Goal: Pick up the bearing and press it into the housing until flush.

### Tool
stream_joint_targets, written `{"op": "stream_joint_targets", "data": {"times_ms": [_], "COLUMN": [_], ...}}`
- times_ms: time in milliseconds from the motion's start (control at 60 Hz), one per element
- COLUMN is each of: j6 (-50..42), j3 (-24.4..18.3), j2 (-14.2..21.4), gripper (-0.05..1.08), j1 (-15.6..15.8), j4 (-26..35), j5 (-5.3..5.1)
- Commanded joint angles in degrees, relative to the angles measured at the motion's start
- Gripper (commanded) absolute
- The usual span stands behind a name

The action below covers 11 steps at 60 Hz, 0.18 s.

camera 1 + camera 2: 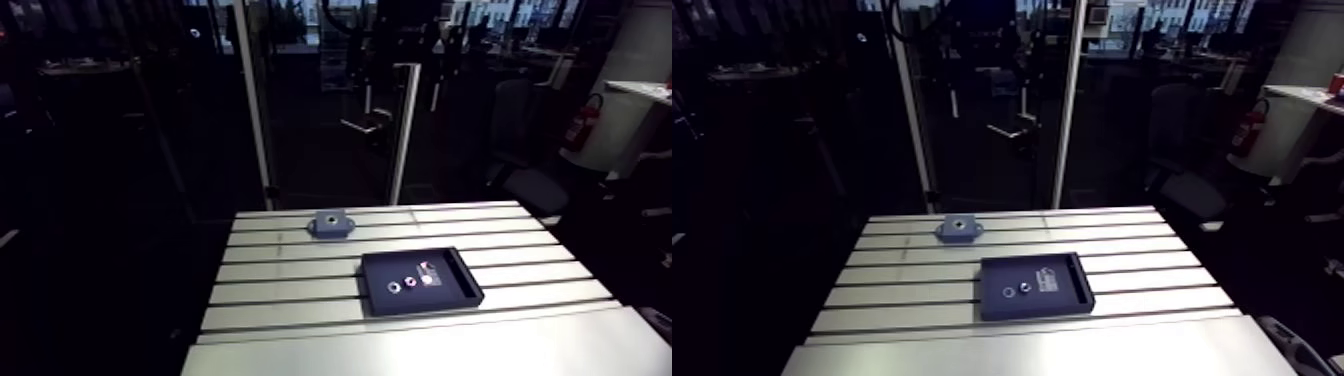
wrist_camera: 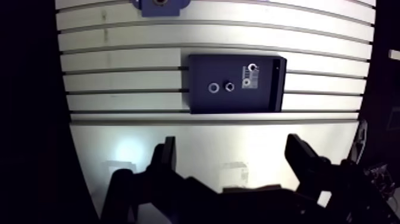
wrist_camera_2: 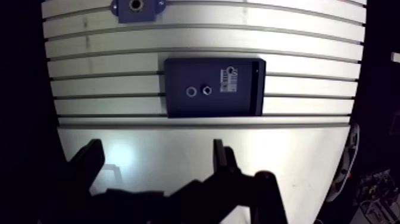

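Overall level: dim in the arm view, where the pale table is by far the brightest surface.
Glare: in the wrist view a soft bright patch lies on the table's smooth near strip, just beside one finger.
Contrast: the dark tray and the blue-grey housing read as dark blocks on light metal.
Shadows: the table slots show as thin black lines.
Highlights: two small rings and a white label in the tray catch the light.
Silhouette: the gripper is near black against the table, its fingers showing no surface detail.
Distortion: in the wrist view the slots and table edges bow, and the sides fall to black.
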<state>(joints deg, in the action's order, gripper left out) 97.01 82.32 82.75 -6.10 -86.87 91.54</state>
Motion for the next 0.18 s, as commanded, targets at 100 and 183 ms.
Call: {"op": "stream_joint_targets", "data": {"times_ms": [100, 183], "j6": [-0.11, -0.11], "j3": [-0.19, -0.28], "j2": [-0.18, -0.18], "gripper": [0.00, 0.00], "j1": [0.11, 0.12], "j4": [-0.10, -0.02], "j5": [0.00, 0.01]}}
